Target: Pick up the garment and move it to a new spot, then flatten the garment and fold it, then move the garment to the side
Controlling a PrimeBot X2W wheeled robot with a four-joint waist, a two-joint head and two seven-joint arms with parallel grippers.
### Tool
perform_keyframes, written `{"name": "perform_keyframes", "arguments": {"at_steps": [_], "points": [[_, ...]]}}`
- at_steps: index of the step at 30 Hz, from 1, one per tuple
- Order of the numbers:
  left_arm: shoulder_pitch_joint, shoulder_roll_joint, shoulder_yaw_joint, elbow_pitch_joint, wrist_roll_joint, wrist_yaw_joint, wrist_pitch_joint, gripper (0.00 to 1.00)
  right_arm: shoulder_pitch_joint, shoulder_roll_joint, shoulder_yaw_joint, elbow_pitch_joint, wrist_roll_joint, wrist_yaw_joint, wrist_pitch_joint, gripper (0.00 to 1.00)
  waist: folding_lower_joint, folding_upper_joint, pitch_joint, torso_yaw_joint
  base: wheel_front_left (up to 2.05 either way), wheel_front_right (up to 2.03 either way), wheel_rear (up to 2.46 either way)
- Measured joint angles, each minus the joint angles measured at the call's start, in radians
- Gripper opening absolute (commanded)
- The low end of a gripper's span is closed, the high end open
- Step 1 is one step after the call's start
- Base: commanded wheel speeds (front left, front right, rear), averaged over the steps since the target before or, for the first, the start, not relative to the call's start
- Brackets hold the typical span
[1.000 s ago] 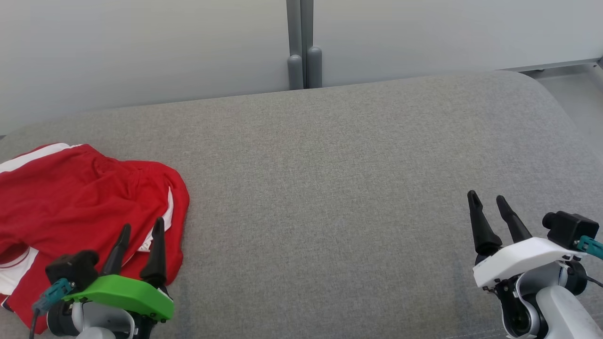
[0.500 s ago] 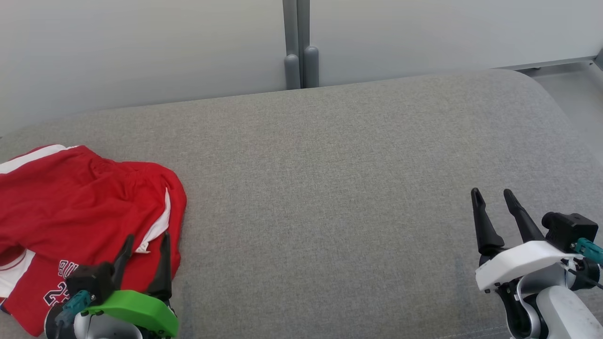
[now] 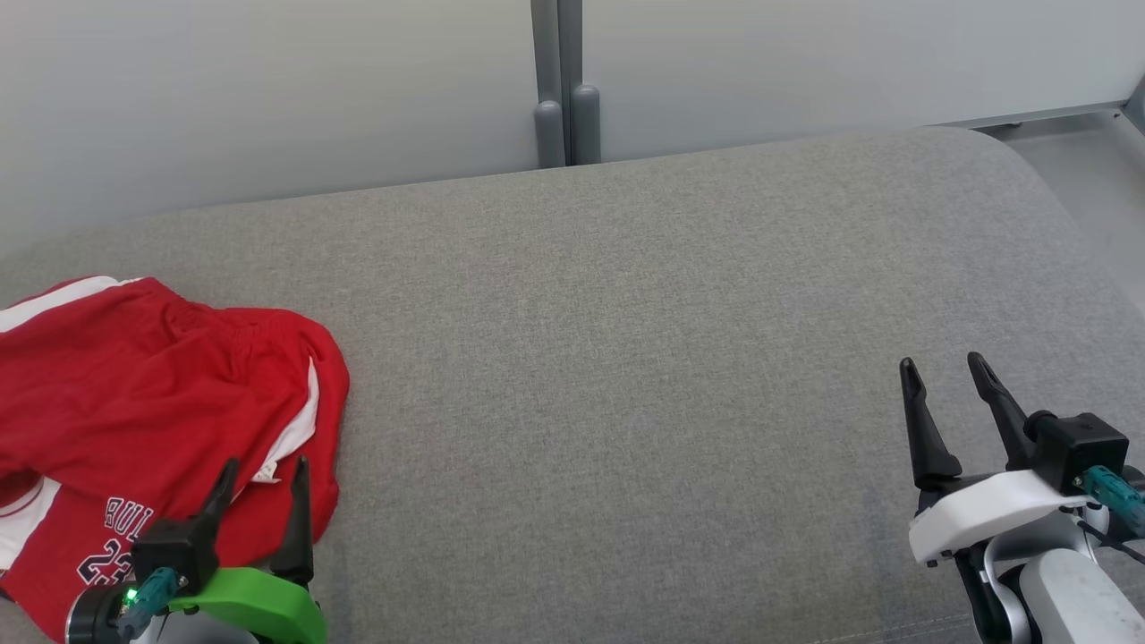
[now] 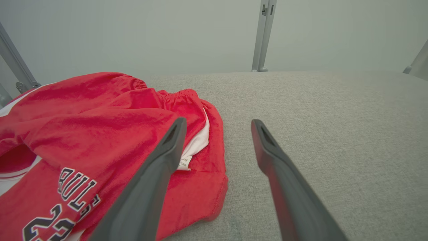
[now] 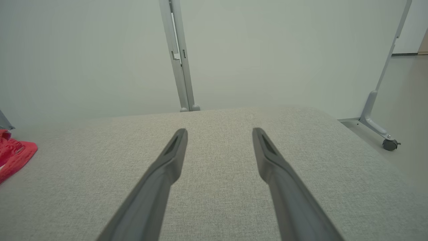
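The red fabric shorts with white side panels lie crumpled on the grey woven cushion, at its left end in the head view, and run off that view's left edge. The cloth is rumpled and partly doubled over itself, not spread flat. A gathered elastic waistband shows along the far edge. Dark letters outlined in white, reading "BUL", sit above a number beginning with 2 on the near part. A small white label peeks out beside the white panel near the right hem.
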Motion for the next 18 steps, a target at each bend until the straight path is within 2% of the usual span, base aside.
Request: {"name": "perform_keyframes", "arguments": {"at_steps": [4,18], "points": [[0.0,0.0,0.005,0.013,0.032,0.0,-0.01,1.0,0.001,-0.007,0.0,-0.005,-0.048,0.0,-0.016,1.0,0.0,0.0,-0.001,-0.002,0.0,0.0,0.0],[0.0,0.0,0.025,0.065,0.036,-0.015,-0.01,1.0,0.019,0.01,-0.04,-0.003,-0.043,0.012,-0.016,1.0,0.0,0.0,-0.003,-0.009,0.0,0.0,0.0]]}}
